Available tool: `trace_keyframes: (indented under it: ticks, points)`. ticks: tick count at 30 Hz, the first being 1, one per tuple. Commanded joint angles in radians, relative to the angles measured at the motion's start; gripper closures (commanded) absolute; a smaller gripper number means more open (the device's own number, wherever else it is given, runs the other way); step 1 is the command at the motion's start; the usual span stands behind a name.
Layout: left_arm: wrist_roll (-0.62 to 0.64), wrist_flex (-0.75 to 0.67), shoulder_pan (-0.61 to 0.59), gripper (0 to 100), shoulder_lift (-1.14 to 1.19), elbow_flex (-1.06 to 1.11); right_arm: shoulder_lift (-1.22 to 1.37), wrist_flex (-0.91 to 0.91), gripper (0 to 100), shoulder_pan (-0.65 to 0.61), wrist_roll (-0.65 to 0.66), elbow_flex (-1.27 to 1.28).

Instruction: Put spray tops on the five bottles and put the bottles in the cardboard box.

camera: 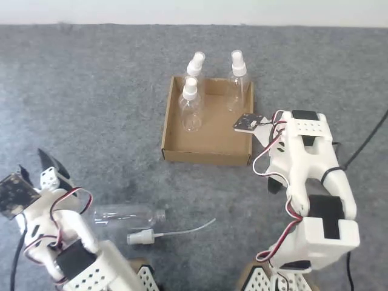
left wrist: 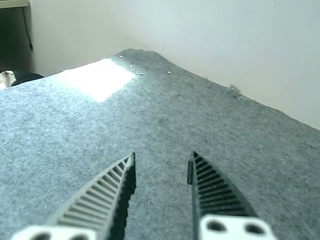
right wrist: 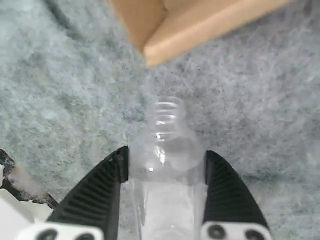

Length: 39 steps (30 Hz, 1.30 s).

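In the right wrist view my right gripper [right wrist: 165,152] is shut on a clear bottle [right wrist: 166,131] with a bare threaded neck, close to a corner of the cardboard box [right wrist: 200,26]. The box [camera: 209,154] holds two upright bottles with spray tops [camera: 191,108] [camera: 236,85]. A third topped bottle [camera: 196,63] stands at its far edge; I cannot tell whether it is inside. A topless bottle [camera: 128,214] lies on the carpet beside a loose spray top [camera: 144,237] with its tube. My left gripper [camera: 53,163] [left wrist: 162,159] is open over bare carpet, left of them.
Grey carpet covers the whole table. The right arm [camera: 309,163] stands just right of the box's near corner, with a cable trailing to the right. A white wall rises past the carpet's far edge.
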Motion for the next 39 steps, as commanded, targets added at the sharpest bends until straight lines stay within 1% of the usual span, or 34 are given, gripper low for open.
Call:
trace_keyframes:
  ticks: [1, 6, 11, 15, 21, 25, 30, 35, 39]
  points:
    - [-0.008, -0.031, 0.0, 84, -0.018, -0.007, -0.024, 0.045, 93.1, 0.005, 0.011, -0.057]
    - [-0.008, -0.031, 0.0, 84, -0.018, -0.007, -0.038, 0.099, 93.2, 0.002, 0.009, -0.057]
    - [-0.008, -0.031, 0.0, 84, -0.018, -0.007, -0.159, 0.189, 93.2, -0.001, 0.008, -0.051]
    - [-0.008, -0.031, 0.0, 84, -0.018, -0.007, -0.266, 0.285, 93.2, -0.028, -0.006, -0.048]
    - [-0.008, -0.029, 0.0, 84, -0.018, -0.007, -0.397, 0.32, 93.2, -0.117, -0.176, -0.017]
    - [-0.008, -0.029, 0.0, 84, -0.018, -0.007, -0.499, 0.321, 93.2, -0.209, -0.259, 0.025]
    - [-0.008, -0.028, 0.0, 84, -0.018, -0.007, -0.638, 0.318, 93.3, -0.326, -0.394, 0.064]
    - [-0.008, -0.028, 0.0, 84, -0.018, -0.007, -0.731, 0.318, 93.3, -0.437, -0.548, 0.08]
    - [-0.008, -0.028, 0.0, 84, -0.018, -0.007, -0.774, 0.315, 93.3, -0.518, -0.64, 0.075]
